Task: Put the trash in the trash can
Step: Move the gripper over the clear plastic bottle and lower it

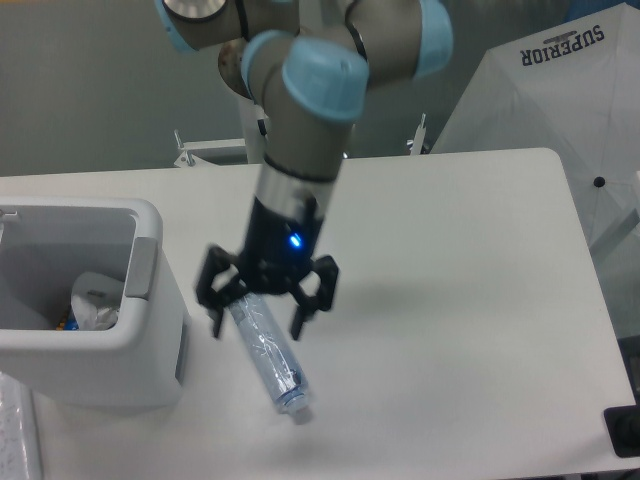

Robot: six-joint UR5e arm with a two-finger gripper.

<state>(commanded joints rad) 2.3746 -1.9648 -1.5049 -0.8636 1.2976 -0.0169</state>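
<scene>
**Trash can waits with one piece in, bottle is next**

Trash can [120, 345] sits at the left edge of the tabletop [450, 260], big, white and open-topped, and a crumpled whitish wrapper [95, 305] lies inside it. So, judging by that, half the job looks done. The arm hangs its gripper [265, 305] right over the upper end of the clear bottle [268, 355], which lies flat just beside the can, cap end pointing toward the camera. Fingers [303, 300] are spread wide on either side of the bottle, not pinching anything. The next move calls for a drop, a squeeze across the crushed body, then a lift over that thick rim. Nothing blocks the short path left; a white umbrella [540, 100] stands well apart.
</scene>
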